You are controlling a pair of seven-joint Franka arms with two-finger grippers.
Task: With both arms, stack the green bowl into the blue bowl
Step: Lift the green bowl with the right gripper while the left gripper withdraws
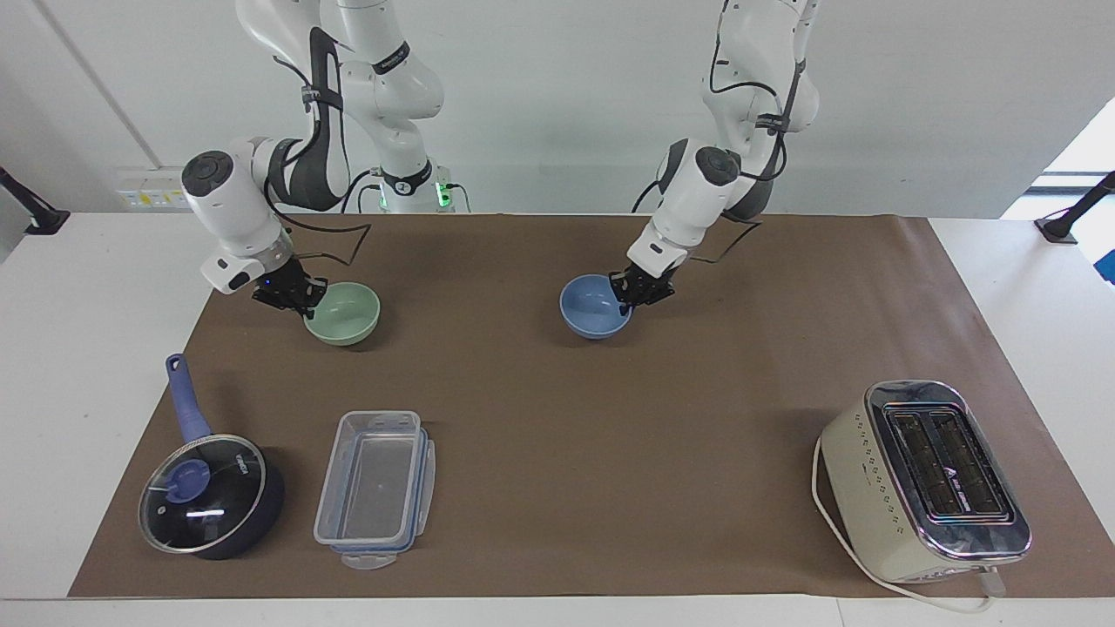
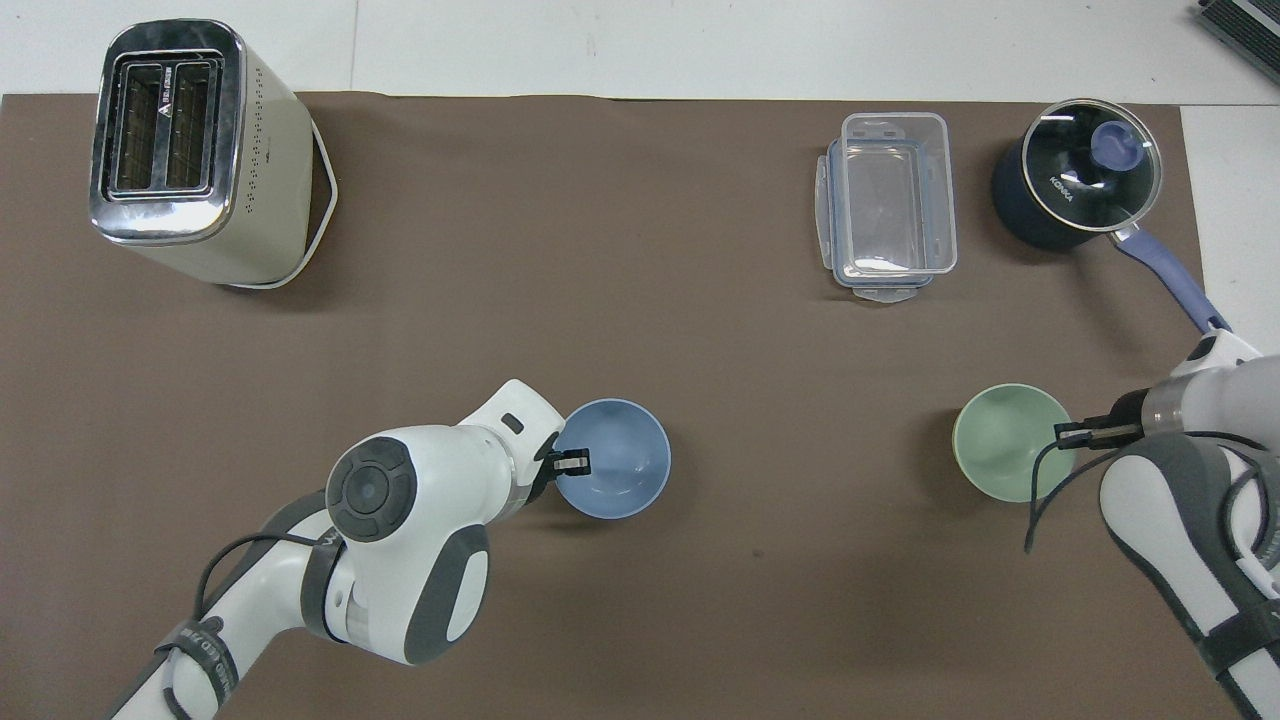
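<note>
The blue bowl (image 1: 595, 306) is near the middle of the brown mat, low over it or on it. My left gripper (image 1: 629, 300) is shut on its rim at the side toward the left arm's end. Both also show in the overhead view: the blue bowl (image 2: 615, 458) and the left gripper (image 2: 570, 462). The green bowl (image 1: 342, 312) is toward the right arm's end, and my right gripper (image 1: 307, 300) is shut on its rim. In the overhead view the green bowl (image 2: 1005, 442) is slightly tilted in the right gripper (image 2: 1070, 433).
A cream toaster (image 1: 923, 479) stands farther from the robots at the left arm's end. A clear plastic container (image 1: 375, 488) and a dark-blue lidded saucepan (image 1: 209, 492) stand farther out than the green bowl. The brown mat (image 1: 557, 418) covers the table.
</note>
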